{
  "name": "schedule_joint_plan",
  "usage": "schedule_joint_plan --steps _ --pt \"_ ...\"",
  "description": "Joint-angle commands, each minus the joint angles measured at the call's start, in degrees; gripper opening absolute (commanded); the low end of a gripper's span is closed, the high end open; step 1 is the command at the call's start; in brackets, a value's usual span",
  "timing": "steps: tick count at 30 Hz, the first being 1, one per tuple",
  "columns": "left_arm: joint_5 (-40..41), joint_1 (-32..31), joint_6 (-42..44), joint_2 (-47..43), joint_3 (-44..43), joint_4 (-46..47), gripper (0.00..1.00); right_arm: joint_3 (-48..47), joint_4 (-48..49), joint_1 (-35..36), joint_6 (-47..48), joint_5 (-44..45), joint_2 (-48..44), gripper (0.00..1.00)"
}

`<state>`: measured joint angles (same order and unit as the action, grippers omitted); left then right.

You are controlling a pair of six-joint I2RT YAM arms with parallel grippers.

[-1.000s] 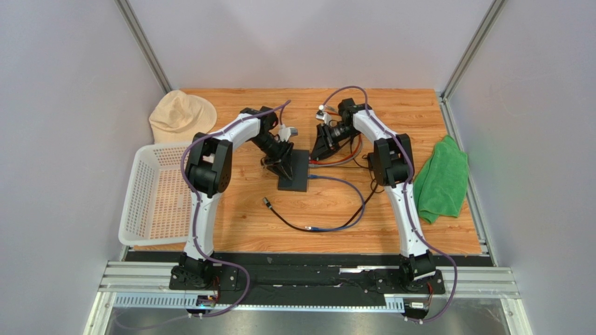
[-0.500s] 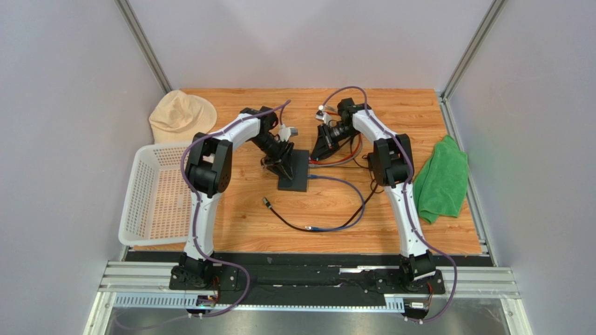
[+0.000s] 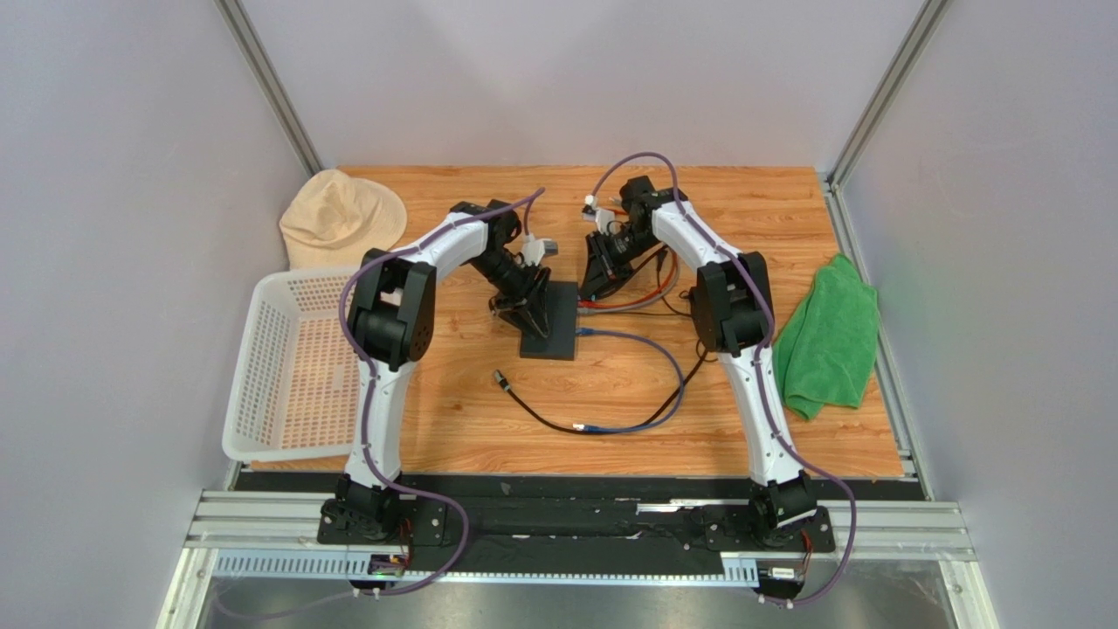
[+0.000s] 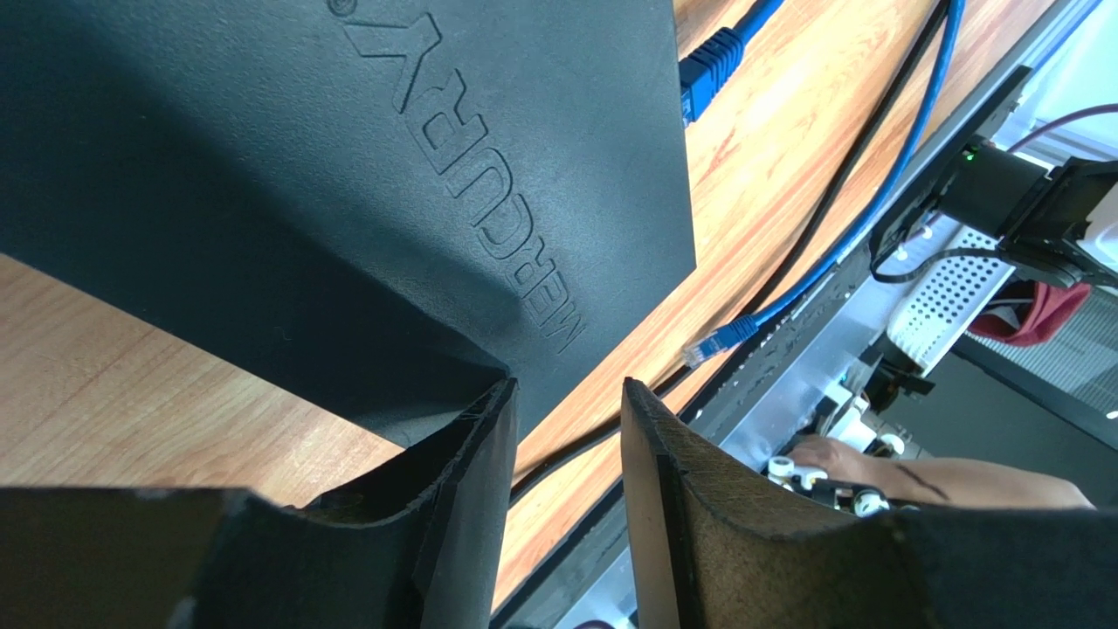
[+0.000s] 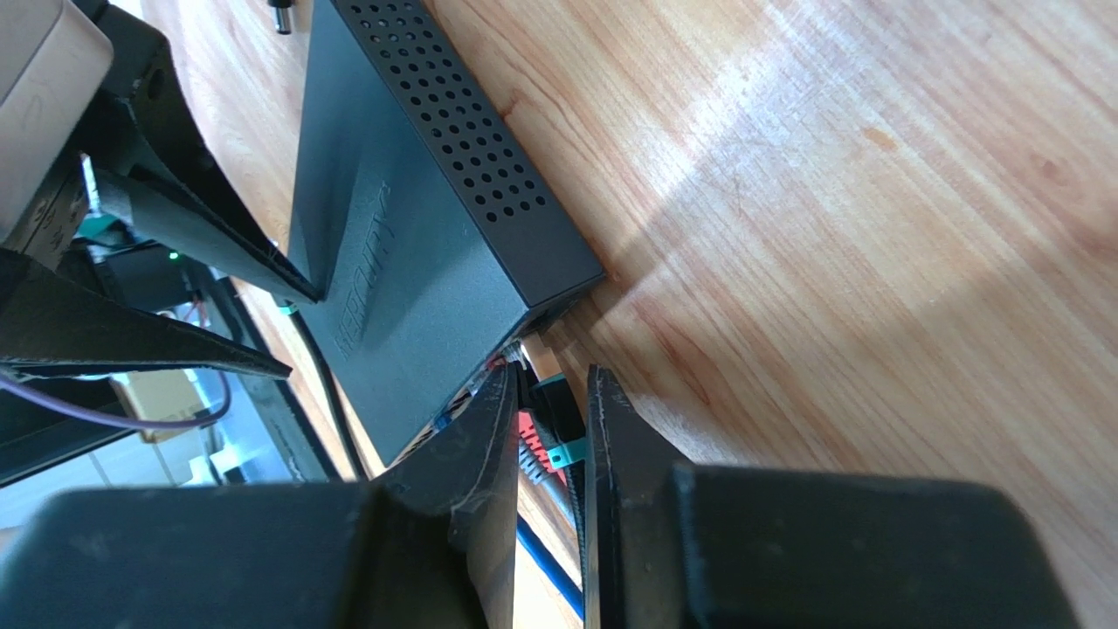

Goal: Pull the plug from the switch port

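Surface: orange wood-grain bench (image 3: 617,393).
Room: pale grey walls (image 3: 564,79).
Left gripper (image 4: 567,393): narrow gap, empty.
Right gripper (image 5: 551,380): narrow; we cannot tell its hold.

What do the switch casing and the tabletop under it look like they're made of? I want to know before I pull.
Switch casing: looks like matte black plastic, going by its fine grainy texture, embossed lettering and moulded vent holes. Tabletop: wood or a wood-look laminate. It is smooth with a slight sheen and visible grain, but I cannot tell which.
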<state>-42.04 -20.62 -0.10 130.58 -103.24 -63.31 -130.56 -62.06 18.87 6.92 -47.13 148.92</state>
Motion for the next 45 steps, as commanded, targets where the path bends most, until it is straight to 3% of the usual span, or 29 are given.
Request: schedule_joint_plan --steps 1,8,10,17,25,31,37,45 --pt "10.14 0.14 3.00 3.98 0.41 2.84 0.43 1.71 1.69 2.75 1.61 16.02 2.43 0.00" --pt "10.05 0.14 2.65 4.59 -0.47 2.14 0.22 3.82 0.98 2.92 3.45 18.13 1.28 0.00" --pt "10.05 0.23 2.82 4.85 -0.56 1.96 0.00 3.91 0.80 2.92 3.63 18.13 1.11 0.00" --pt "8.82 0.85 3.26 5.03 -0.73 1.79 0.00 3.83 -0.78 1.96 6.17 7.06 2.51 0.00" --pt "8.64 0.85 3.70 5.12 -0.82 1.52 0.00 4.96 -0.43 3.01 4.77 16.98 0.67 0.00" --pt "7.24 1.46 4.05 5.21 -1.00 1.26 0.00 8.04 -1.83 2.92 6.97 16.20 -0.56 0.00" --pt "6.97 1.46 4.76 4.94 -0.38 1.70 0.00 4.88 -7.81 3.01 10.75 12.95 1.72 0.00" --pt "6.53 1.73 5.02 5.21 -0.73 1.35 0.00 5.05 -7.20 3.62 10.39 17.85 0.85 0.00"
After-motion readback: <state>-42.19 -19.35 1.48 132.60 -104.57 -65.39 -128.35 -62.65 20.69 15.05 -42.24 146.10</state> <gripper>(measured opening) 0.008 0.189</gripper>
